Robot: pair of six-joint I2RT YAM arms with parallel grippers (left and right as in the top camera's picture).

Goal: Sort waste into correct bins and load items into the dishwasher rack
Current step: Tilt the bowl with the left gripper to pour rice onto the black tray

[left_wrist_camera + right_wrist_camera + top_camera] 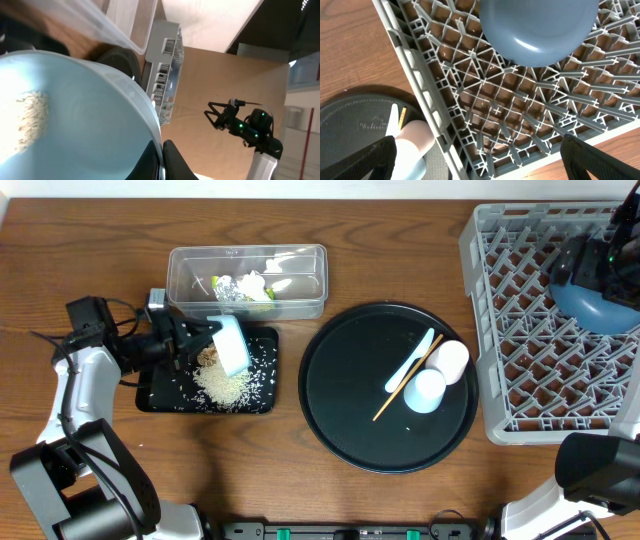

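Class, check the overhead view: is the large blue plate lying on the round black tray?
No, the blue plate sits in the grey rack, apart from the round black tray.

Plate (598, 308) in rack (520, 330), cups (425, 392) on tray (350, 400)

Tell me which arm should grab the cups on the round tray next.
Likely the right arm: jaws open over the rack, near the cups. The left arm has jaws shut on the bowl.

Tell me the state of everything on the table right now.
White-lined pale blue bowl: tilted over shallow black tray, held by left gripper.
Loose white rice grains: spilled on that tray, some in bowl.
Large blue plate: in grey plastic rack.
Two small pale cups: on round black tray.
Right gripper: open, empty.
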